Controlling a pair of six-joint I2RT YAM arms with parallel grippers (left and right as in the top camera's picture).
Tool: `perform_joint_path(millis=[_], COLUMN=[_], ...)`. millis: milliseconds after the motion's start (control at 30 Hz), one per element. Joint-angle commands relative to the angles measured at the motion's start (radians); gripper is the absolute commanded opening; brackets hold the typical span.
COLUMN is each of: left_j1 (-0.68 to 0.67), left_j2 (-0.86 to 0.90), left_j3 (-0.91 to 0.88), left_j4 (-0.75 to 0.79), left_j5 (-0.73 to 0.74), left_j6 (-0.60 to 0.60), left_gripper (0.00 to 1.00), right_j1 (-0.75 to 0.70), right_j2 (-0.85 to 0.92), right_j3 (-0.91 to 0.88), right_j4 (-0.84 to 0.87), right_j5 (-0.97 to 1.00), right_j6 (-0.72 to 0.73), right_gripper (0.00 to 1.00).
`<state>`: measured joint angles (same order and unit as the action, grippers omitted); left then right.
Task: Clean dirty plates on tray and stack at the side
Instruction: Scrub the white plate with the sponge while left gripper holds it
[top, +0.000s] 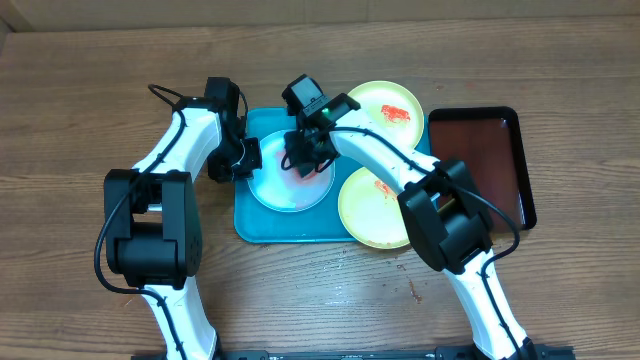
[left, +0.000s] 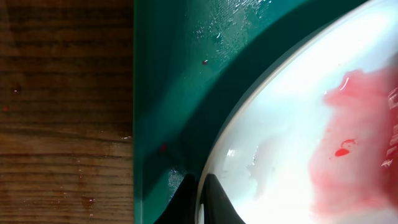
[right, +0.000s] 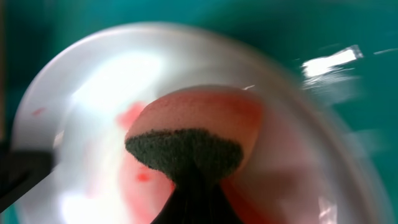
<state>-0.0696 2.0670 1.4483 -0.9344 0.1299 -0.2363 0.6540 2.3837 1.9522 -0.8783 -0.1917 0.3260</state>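
Observation:
A light-blue-rimmed plate (top: 285, 185) with a red sauce smear lies on the teal tray (top: 256, 225). My left gripper (top: 243, 160) is shut on this plate's left rim; the wrist view shows its fingers (left: 200, 199) pinching the rim of the plate (left: 292, 112). My right gripper (top: 303, 158) is shut on a sponge (right: 193, 127), pink-stained with a dark green scrub side, pressed on the plate's smeared centre (right: 99, 93). Two yellow-green-rimmed plates with red smears lie at the right: one (top: 385, 108) at the back, one (top: 372, 208) overlapping the tray's front edge.
A dark reddish tray with a black rim (top: 483, 160) lies at the far right. Bare wooden table (top: 90, 90) surrounds the trays. Water droplets lie on the teal tray (left: 168, 93) beside the plate.

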Motion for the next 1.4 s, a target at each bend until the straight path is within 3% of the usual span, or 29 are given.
perform_joint_path(millis=[0,267,567,800,933,1067,1167,1367], left_j1=[0.01,0.011,0.011,0.011,0.011,0.011,0.011,0.011], left_j2=[0.031,0.031,0.031,0.031,0.031,0.031,0.031,0.031], left_j3=[-0.005,-0.005,-0.005,-0.005,-0.005,-0.005,-0.005,-0.005], left_j4=[0.015,0.015,0.015,0.015,0.014,0.013,0.013,0.01], left_j5=[-0.047,-0.043,-0.044,-0.052,-0.052,-0.052,-0.052,-0.052], left_j6=[-0.023,-0.022,-0.022,-0.022,-0.021,-0.021,-0.021,-0.021], left_gripper=[0.04,0.04,0.04,0.04,0.04,0.04,0.04,0.04], right_j1=[0.048,0.072,0.019,0.013,0.015,0.015,0.008,0.013], right_j2=[0.032,0.032,0.026,0.025,0.025,0.025,0.03,0.089], right_j3=[0.012,0.012,0.02,0.02,0.02,0.02,0.017,0.016], right_j4=[-0.002,-0.103,-0.245,-0.226,-0.171,-0.068,0.025,0.111], right_j5=[-0.174,-0.214,0.212,0.561,0.635,0.578,0.32,-0.106], right_j6=[-0.043,-0.1,0.051,0.147,0.147,0.137,0.05,0.04], right_gripper=[0.04,0.04,0.04,0.04,0.04,0.04,0.04,0.04])
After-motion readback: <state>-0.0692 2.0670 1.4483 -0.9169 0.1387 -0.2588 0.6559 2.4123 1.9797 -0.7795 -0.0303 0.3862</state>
